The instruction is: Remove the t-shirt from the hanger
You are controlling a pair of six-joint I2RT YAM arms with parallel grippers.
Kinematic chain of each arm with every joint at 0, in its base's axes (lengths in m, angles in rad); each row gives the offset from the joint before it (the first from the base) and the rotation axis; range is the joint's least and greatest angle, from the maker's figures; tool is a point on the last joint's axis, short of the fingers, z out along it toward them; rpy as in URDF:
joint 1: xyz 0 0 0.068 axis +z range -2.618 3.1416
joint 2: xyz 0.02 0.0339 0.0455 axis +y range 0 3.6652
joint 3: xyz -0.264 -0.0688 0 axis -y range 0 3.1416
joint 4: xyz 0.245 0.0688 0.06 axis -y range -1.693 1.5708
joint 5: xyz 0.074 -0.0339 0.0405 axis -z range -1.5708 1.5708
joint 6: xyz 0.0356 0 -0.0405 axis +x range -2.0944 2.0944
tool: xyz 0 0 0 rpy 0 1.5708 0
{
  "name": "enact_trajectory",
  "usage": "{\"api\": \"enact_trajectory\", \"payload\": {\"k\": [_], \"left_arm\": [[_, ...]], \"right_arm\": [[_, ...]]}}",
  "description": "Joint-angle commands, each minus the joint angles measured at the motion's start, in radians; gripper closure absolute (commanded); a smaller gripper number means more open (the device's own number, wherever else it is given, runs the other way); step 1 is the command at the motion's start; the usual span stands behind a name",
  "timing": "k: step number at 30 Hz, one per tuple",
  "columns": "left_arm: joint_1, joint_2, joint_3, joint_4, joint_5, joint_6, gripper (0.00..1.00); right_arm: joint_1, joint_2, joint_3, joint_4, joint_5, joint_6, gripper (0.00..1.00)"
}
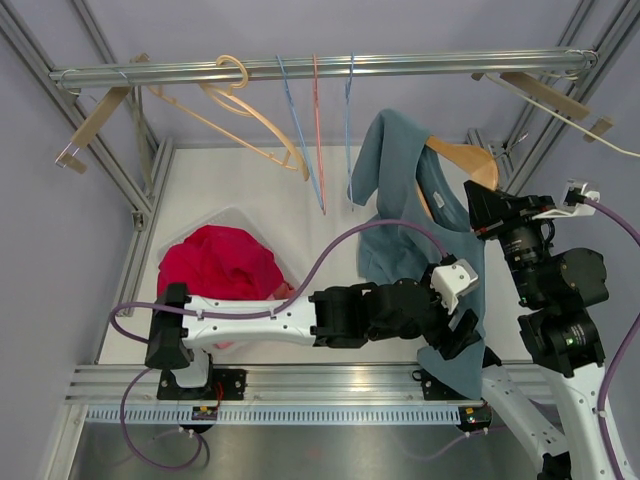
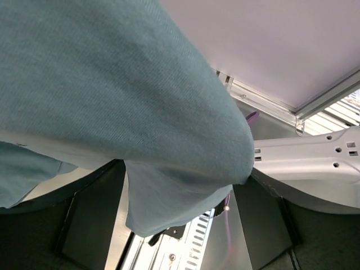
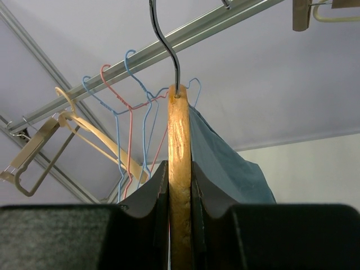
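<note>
A teal t-shirt (image 1: 395,170) hangs half off a wooden hanger (image 1: 470,158) at the right of the rail. One shoulder of the hanger is bare. My right gripper (image 1: 483,210) is shut on the hanger's wood, just below its metal hook, as the right wrist view shows (image 3: 180,185). The shirt (image 3: 225,163) drapes to the right of the hanger (image 3: 180,129) there. My left gripper (image 1: 458,325) is at the shirt's lower part. In the left wrist view the jaws (image 2: 177,225) stand wide apart, and the shirt (image 2: 112,101) droops between and over them.
A metal rail (image 1: 320,68) carries blue and pink wire hangers (image 1: 315,130), an empty wooden hanger (image 1: 250,110) and clip hangers at the left (image 1: 95,125) and right (image 1: 545,95). A red garment (image 1: 220,262) lies in a white bin at the left.
</note>
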Motion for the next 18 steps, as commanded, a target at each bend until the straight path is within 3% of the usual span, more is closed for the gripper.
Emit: {"api": "enact_trajectory", "payload": {"k": [1,2,4,5,6,9,18], "left_arm": [[-0.002,0.007,0.048,0.073,0.031,-0.012,0.24],[-0.004,0.005,0.045,0.087,0.037,-0.010,0.51],[-0.005,-0.001,0.028,0.100,0.043,-0.010,0.82],[-0.005,-0.002,0.023,0.103,0.051,-0.012,0.95],[-0.005,-0.004,0.020,0.103,0.061,-0.012,1.00],[-0.019,-0.021,-0.017,0.103,0.129,-0.007,1.00],[-0.084,-0.174,-0.365,0.100,0.198,-0.058,1.00]], "right_arm": [[0.009,0.002,0.014,0.132,-0.021,0.048,1.00],[0.009,0.005,0.009,0.144,-0.022,0.051,1.00],[0.009,0.019,0.001,0.160,-0.022,0.057,1.00],[0.009,0.028,0.001,0.161,-0.024,0.055,1.00],[0.009,0.032,0.003,0.166,-0.021,0.051,1.00],[0.010,0.068,0.012,0.197,0.002,0.028,1.00],[0.009,0.279,0.106,0.400,0.108,-0.018,1.00]]}}
